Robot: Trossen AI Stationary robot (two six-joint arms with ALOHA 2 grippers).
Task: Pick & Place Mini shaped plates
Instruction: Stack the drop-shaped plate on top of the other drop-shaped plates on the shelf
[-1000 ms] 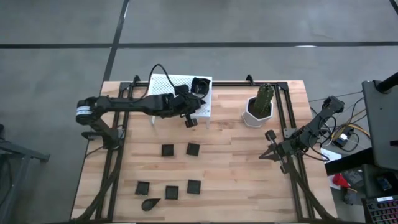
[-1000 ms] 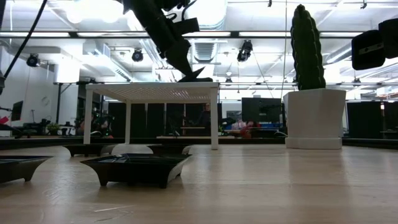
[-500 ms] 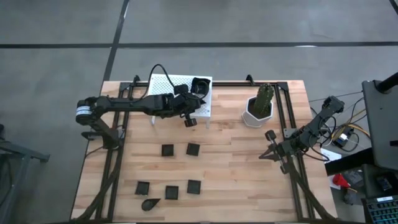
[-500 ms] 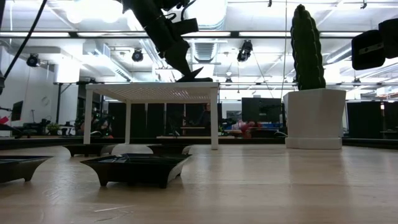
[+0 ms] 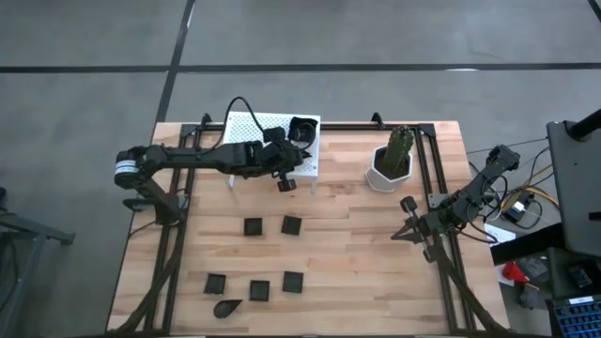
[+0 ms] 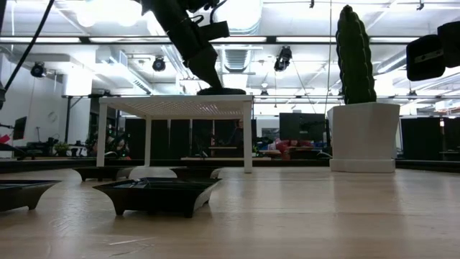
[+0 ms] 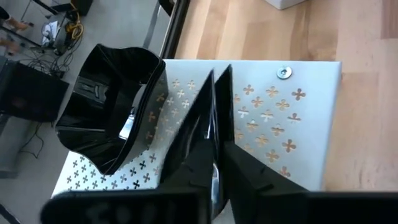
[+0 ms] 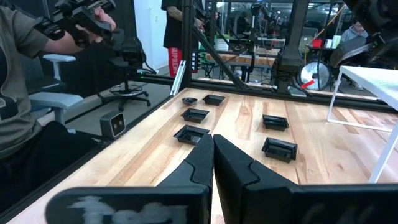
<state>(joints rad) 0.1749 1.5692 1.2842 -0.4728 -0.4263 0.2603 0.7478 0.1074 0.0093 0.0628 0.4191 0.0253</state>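
Apparently a plate is being set down on the white rack (image 5: 255, 131), at the table's far edge.

Left gripper (image 5: 282, 153) sits over the rack's right end, jaws only slightly apart around a thin dark plate edge; whether they grip it I cannot tell. A bigger black dish (image 7: 112, 106) lies on the rack just beside it. Six mini plates (image 5: 254, 226) wait on the table's near left half. Right gripper (image 5: 405, 228) idles near the right edge, jaws together, empty. The potted cactus (image 5: 392, 160) stands clear of the rack.
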